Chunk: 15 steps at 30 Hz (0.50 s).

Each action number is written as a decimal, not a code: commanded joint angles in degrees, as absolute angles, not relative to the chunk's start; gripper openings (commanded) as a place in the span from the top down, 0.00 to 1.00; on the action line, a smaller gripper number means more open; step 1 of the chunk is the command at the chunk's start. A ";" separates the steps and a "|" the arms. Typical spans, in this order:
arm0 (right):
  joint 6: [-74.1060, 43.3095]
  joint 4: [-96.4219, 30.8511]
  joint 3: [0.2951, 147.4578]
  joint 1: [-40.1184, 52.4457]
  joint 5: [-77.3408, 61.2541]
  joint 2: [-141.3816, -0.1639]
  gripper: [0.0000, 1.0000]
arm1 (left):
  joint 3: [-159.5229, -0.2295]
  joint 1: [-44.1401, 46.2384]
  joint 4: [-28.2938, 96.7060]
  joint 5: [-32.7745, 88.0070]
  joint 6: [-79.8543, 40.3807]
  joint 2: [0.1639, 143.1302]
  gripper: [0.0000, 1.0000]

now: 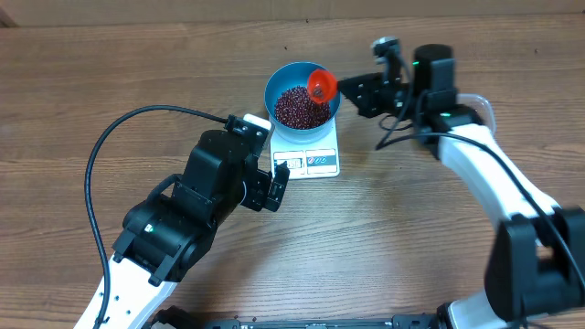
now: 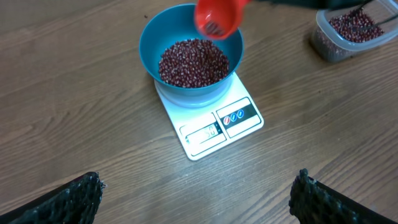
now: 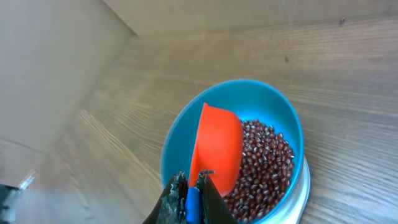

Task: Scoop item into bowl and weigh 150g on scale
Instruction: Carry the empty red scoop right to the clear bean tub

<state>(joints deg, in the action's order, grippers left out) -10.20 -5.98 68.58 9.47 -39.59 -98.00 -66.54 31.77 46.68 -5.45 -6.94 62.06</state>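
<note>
The blue bowl [image 1: 283, 84] stands on the white scale [image 1: 315, 161] and holds a heap of dark red-brown beans [image 1: 302, 106]. My right gripper [image 3: 194, 182] is shut on the blue-tipped handle of the red-orange scoop [image 3: 217, 146], which hangs tilted over the bowl's [image 3: 186, 130] right rim above the beans [image 3: 264, 162]. In the left wrist view the scoop [image 2: 217, 20] shows a few beans inside, over the bowl [image 2: 152, 43] and scale [image 2: 239, 115]. My left gripper [image 2: 196, 196] is open above bare table, in front of the scale.
A clear plastic tub [image 2: 351, 34] holding more beans sits on the table to the right of the scale, beneath my right arm. The left arm's black cable [image 1: 119, 137] loops over the wooden table on the left.
</note>
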 commanded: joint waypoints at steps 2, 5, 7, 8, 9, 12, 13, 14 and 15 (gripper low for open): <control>-11.09 -10.94 69.49 6.46 -42.70 -88.01 0.96 | -67.26 31.51 46.50 -6.15 -7.07 62.26 0.00; -9.41 -15.38 69.49 3.73 -42.04 -83.96 0.96 | -67.26 31.51 46.50 -6.15 -7.07 62.26 0.00; -8.49 -18.11 69.49 1.98 -40.75 -82.30 0.96 | -67.24 31.51 46.50 -6.15 -7.07 62.26 0.00; -8.49 -19.84 69.49 0.82 -39.53 -81.54 0.96 | -67.26 31.51 46.50 -6.15 -7.07 62.26 0.00; -8.47 -21.06 69.49 -0.16 -38.57 -81.10 0.96 | -67.26 31.51 46.50 -6.15 -7.07 62.26 0.00; -4.78 -25.32 69.49 -3.79 -36.91 -80.55 0.96 | -67.26 31.51 46.52 -6.15 -7.07 62.26 0.00; -3.55 -26.46 69.49 -4.75 -36.47 -80.58 0.96 | -67.26 31.51 46.50 -6.15 -7.07 62.26 0.01; -2.39 -27.77 69.49 -5.85 -35.53 -80.58 0.96 | -67.26 31.51 46.52 -6.15 -7.07 62.26 0.00; -1.30 -28.82 69.49 -6.79 -34.33 -80.58 0.96 | -67.26 31.51 46.50 -6.15 -7.07 62.26 0.00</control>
<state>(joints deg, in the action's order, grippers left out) -6.07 -27.55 68.58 -4.29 -37.95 -81.12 -66.54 31.77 46.70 -5.45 -6.94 62.06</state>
